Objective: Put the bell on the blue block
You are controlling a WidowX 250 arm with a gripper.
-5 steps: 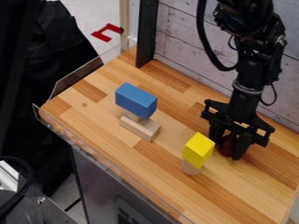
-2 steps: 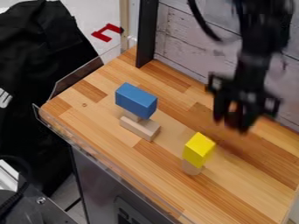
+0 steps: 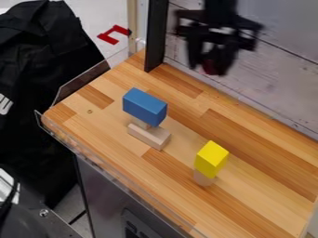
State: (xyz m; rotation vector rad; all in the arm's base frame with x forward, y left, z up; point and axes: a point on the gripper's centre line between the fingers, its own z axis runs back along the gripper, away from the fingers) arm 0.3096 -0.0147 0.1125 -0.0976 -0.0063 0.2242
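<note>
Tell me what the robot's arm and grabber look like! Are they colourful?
Not colourful: the arm is black. The gripper is black too, with a wide bar across its top that sticks out on both sides, like little shoulders. Two dark, chunky fingers hang down from that bar. I can't make out any markings on them.

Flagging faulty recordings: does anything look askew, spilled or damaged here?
Nothing stands out: the blue block and yellow block sit on wooden supports, neither toppled, and the gripper holds the dark red bell.
</note>
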